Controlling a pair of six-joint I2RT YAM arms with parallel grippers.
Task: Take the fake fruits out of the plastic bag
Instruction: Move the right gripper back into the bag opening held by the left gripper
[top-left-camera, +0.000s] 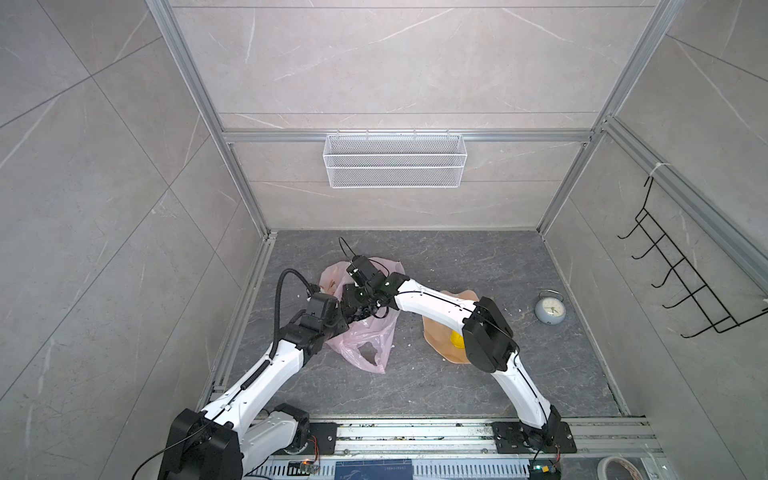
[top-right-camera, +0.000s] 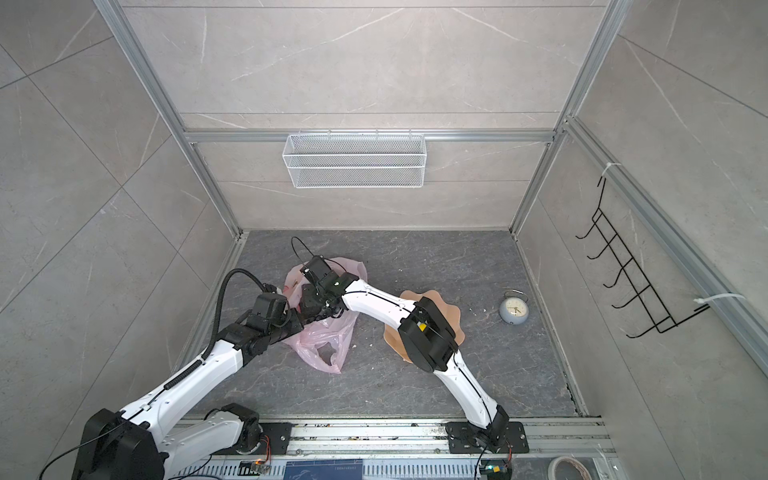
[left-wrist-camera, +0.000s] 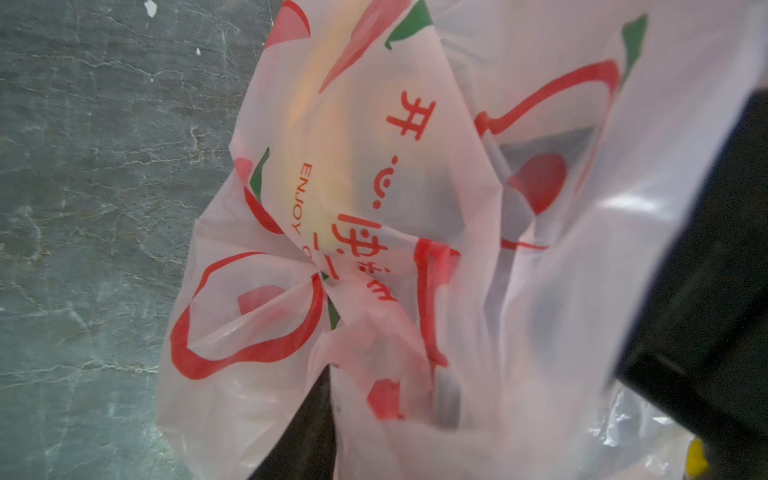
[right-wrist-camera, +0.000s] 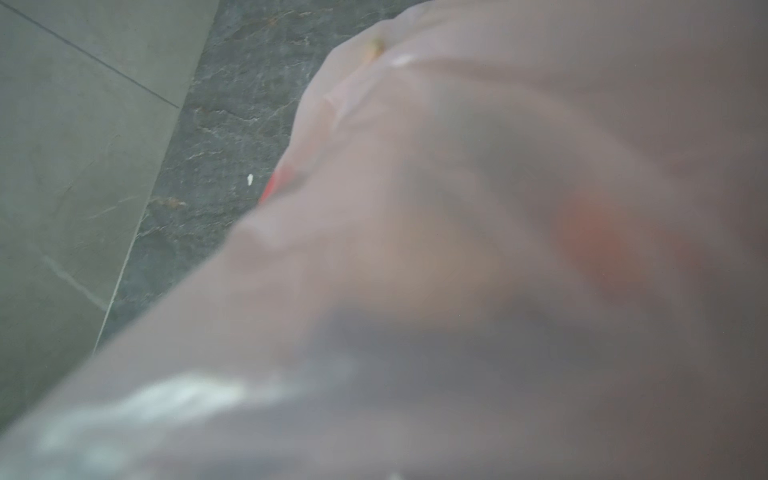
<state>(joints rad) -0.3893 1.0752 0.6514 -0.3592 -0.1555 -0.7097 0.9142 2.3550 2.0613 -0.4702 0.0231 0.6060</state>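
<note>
The pale-pink plastic bag (top-left-camera: 365, 340) (top-right-camera: 328, 336) lies crumpled on the dark floor, left of centre. Both grippers meet over its upper part: my left gripper (top-left-camera: 353, 319) (top-right-camera: 309, 319) comes in from the left and my right gripper (top-left-camera: 369, 309) (top-right-camera: 323, 311) from the right. In the left wrist view the red-printed bag (left-wrist-camera: 415, 166) drapes over my jaws, and a yellowish fruit (left-wrist-camera: 316, 124) shows dimly through the film. In the right wrist view blurred bag film (right-wrist-camera: 457, 208) covers nearly everything. A yellow fruit (top-left-camera: 457, 340) (top-right-camera: 422, 327) sits on the peach plate (top-left-camera: 434, 347) (top-right-camera: 392, 334).
The right arm's elbow hangs over the peach plate. A small grey alarm clock (top-left-camera: 549, 309) (top-right-camera: 513, 311) stands at the right of the floor. A white wire basket (top-left-camera: 395, 160) hangs on the back wall, and a black hook rack (top-left-camera: 681, 270) on the right wall.
</note>
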